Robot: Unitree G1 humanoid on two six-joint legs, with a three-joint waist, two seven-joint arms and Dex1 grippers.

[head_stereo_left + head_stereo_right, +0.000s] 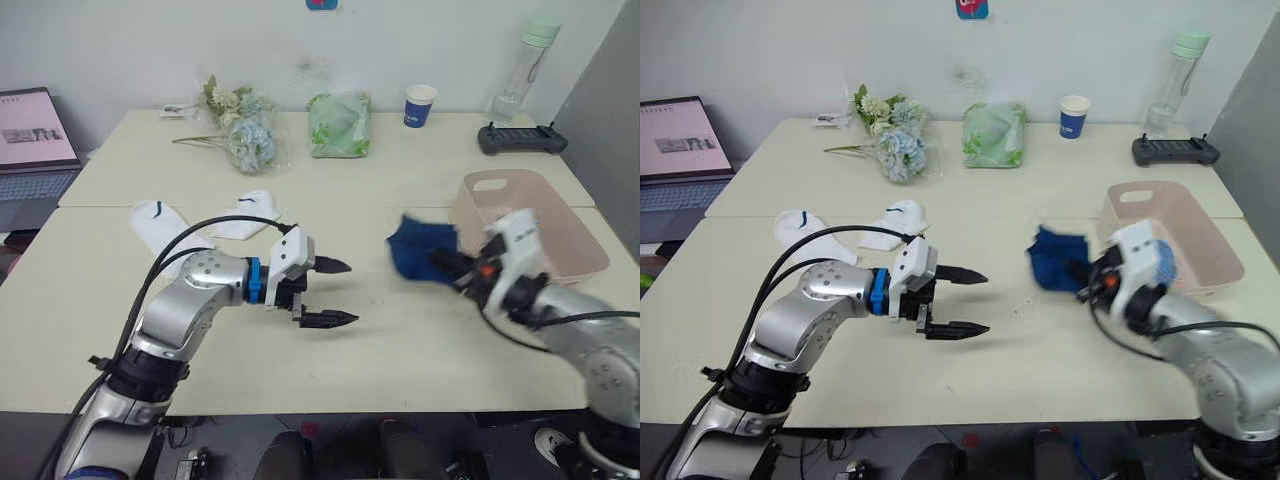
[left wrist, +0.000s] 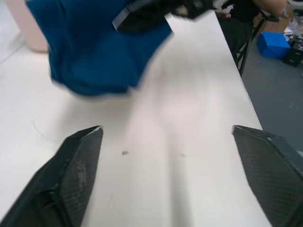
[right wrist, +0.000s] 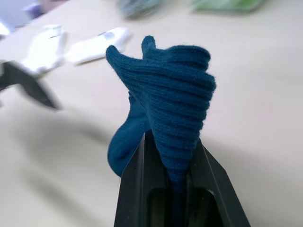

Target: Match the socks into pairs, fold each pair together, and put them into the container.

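Note:
My right gripper (image 1: 447,266) is shut on a bunched navy sock bundle (image 1: 418,250), held well above the table, left of the pale pink container (image 1: 540,232). In the right wrist view the navy knit (image 3: 168,109) rises from between the two black fingers. Left of centre, my left gripper (image 1: 338,292) stands open over bare table with nothing in it. Two white socks (image 1: 160,224) (image 1: 248,213) lie flat behind the left arm. The left wrist view shows the navy bundle (image 2: 94,52) ahead of its spread fingers (image 2: 78,161).
At the back of the table are a flower bunch (image 1: 240,125), a green bag (image 1: 338,124), a blue-and-white paper cup (image 1: 420,105), a clear bottle (image 1: 525,70) and a black controller (image 1: 520,138). A laptop (image 1: 35,150) sits at far left.

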